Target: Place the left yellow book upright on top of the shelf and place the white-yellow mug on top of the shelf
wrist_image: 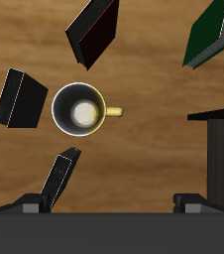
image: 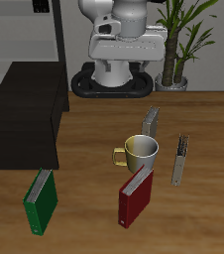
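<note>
Green book [image: 40,201] sat closest to the surface's front edge, standing on edge, just ahead of the shelf's front corner. Count: 1 green.

the shelf [image: 25,124]: 1 black box unit, farther back, flat top. Grey open-frame rack [image: 25,30] stood behind it.

Red book [image: 136,196]: 1, also standing on edge near the front, just in front of the mug.

the white-yellow mug [image: 141,152]: 1, upright on the wood surface [image: 84,149], yellow handle pointing toward the shelf side. It was on the surface, well apart from the shelf.

Yellowish books: 2, both standing, both showing mostly grey page edges in the exterior view. One [image: 151,122] was just behind the mug. the left yellow book [image: 181,159] was beside the mug on the side away from the shelf, apart from it, on the surface and not on the shelf.

Total books: 4. Any lettering on covers or mug was too small to read.

Potted plant [image: 188,40] stood at the back beside the robot base [image: 119,45].

Wrist view: mug [wrist_image: 79,109] seen from straight above, left yellow book [wrist_image: 20,97] and the look-alike [wrist_image: 62,179] both rendering dark, red book [wrist_image: 92,30], green book [wrist_image: 215,35], shelf [wrist_image: 218,149]. Tool [wrist_image: 109,201] was high above the mug, fingers [wrist_image: 30,205] spread wide, grasping nothing.
</note>
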Controlling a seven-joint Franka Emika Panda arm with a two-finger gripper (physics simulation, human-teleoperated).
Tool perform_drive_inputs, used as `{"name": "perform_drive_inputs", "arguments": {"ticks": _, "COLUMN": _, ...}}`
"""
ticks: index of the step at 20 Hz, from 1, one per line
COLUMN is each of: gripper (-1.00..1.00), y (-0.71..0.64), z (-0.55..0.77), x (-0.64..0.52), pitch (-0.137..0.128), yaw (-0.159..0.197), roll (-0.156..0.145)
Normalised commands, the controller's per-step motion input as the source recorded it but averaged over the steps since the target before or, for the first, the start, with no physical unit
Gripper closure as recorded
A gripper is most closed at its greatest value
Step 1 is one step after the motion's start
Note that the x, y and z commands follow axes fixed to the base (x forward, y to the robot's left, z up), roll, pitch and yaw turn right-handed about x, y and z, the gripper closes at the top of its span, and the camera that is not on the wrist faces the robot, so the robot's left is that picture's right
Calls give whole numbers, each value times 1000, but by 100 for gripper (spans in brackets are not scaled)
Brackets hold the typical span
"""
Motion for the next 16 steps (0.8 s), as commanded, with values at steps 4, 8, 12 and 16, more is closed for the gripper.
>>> {"name": "perform_drive_inputs", "arguments": {"ticks": 4, "gripper": -100, "y": 354, "z": 83, "x": 47, "pitch": -36, "yaw": -8, "roll": -17}}
{"name": "perform_drive_inputs", "arguments": {"ticks": 8, "gripper": -100, "y": 338, "z": 53, "x": 88, "pitch": -19, "yaw": -9, "roll": -10}}
{"name": "perform_drive_inputs", "arguments": {"ticks": 12, "gripper": -100, "y": 559, "z": 65, "x": 115, "pitch": -42, "yaw": -21, "roll": 1}}
{"name": "perform_drive_inputs", "arguments": {"ticks": 16, "gripper": -100, "y": 508, "z": 18, "x": 190, "pitch": -23, "yaw": -2, "roll": 34}}
